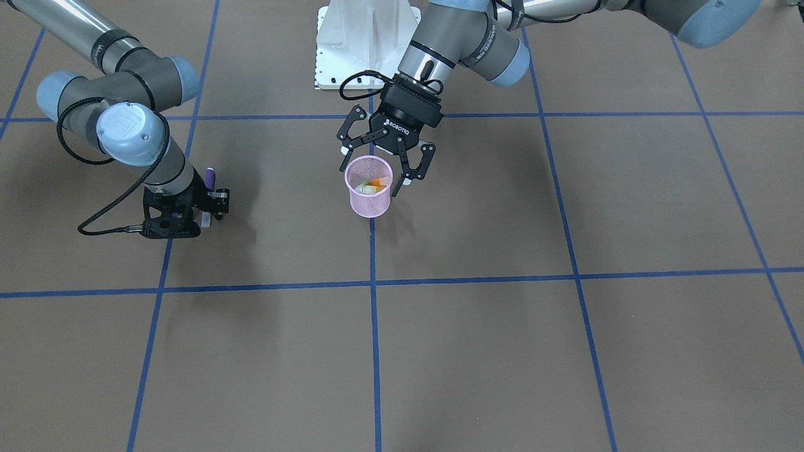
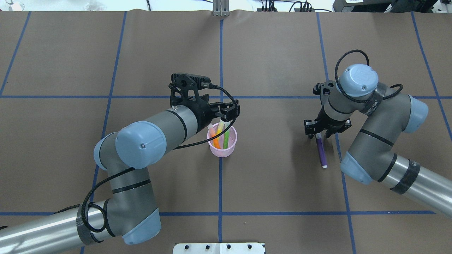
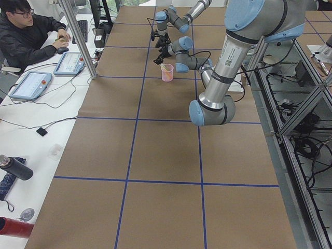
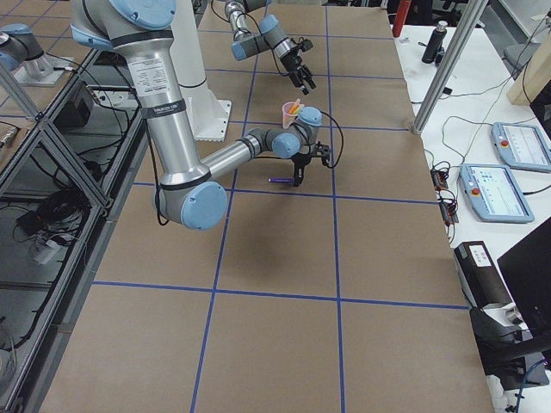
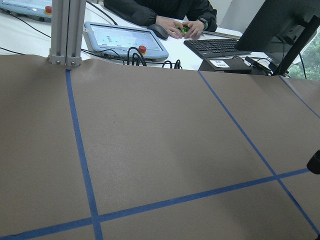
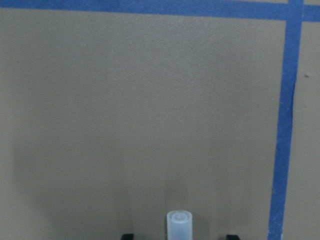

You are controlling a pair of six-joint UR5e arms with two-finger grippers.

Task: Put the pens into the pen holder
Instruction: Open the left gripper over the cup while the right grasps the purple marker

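Observation:
The pink mesh pen holder [image 1: 369, 194] stands near the table's middle, also in the overhead view [image 2: 222, 148]. It holds the orange pen [image 2: 215, 138], the yellow pen [image 2: 220, 127] and the green pen [image 2: 226, 138], all leaning. My left gripper [image 1: 374, 174] hangs open and empty well above the holder, off to its far side. The purple pen [image 2: 321, 151] lies flat on the table. My right gripper [image 2: 326, 131] is low over one end of it, open. In the right wrist view the pen's translucent cap [image 6: 179, 225] sits between the spread fingertips without touching them.
Blue tape lines [image 1: 372, 282] grid the brown table cover. The robot's white base plate [image 1: 367, 44] sits at the table's robot side. An operator's desk with pendants and a keyboard [image 5: 220, 47] lies beyond the far edge.

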